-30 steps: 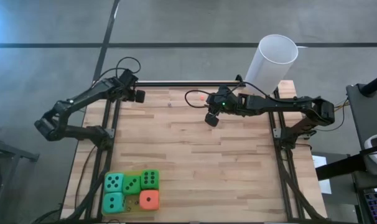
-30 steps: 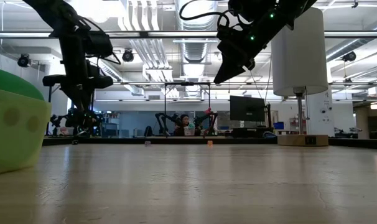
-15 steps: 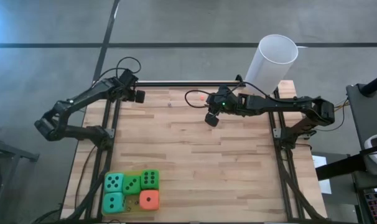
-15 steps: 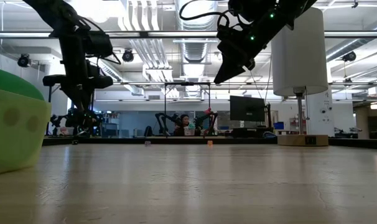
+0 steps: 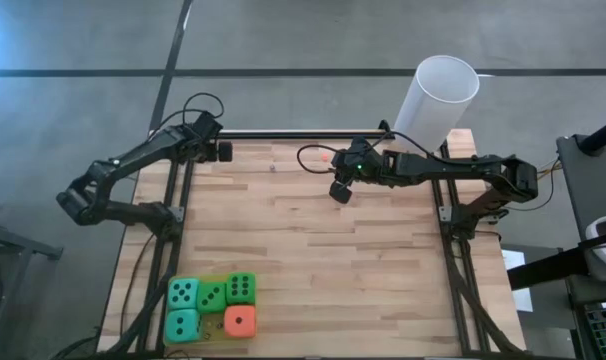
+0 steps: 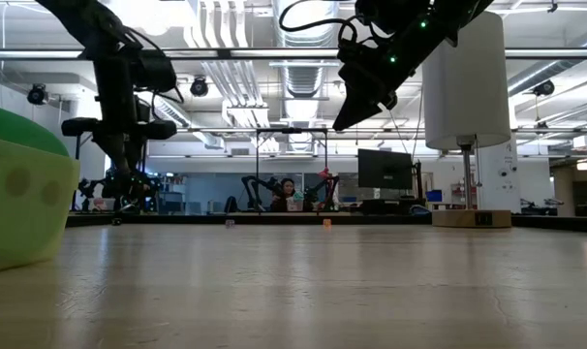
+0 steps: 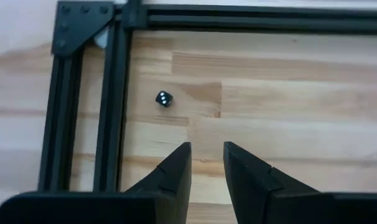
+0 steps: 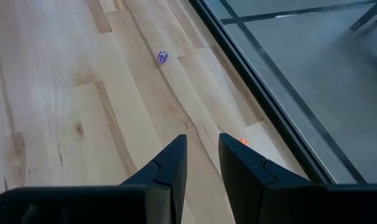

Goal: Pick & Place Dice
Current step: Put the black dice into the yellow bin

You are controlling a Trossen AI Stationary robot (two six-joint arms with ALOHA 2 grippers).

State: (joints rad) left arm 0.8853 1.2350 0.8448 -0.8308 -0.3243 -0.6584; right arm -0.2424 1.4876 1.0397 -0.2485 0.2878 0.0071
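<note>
My right fingers stand a narrow slit apart with nothing between them, hanging above the far middle of the worktop, tips tilted down at bare wood. My left fingers are parted about as little and also grasp nothing; they wait over the far left corner, where a tiny black die lies near the frame.

The dice I am meant to pick sit well apart from both hands, huddled at the near left corner: two teal, two green and one orange-red, pressed side against side. The white tube stands at the far right corner, just behind my right arm.

To do this step well, I judge I must spread my fingers much wider before I come down, since each cube looks broader than this gap. I would take an outer cube first, such as the orange-red one, closing on two free faces so its neighbours are not shoved. They look soft, so I would squeeze gently.
</note>
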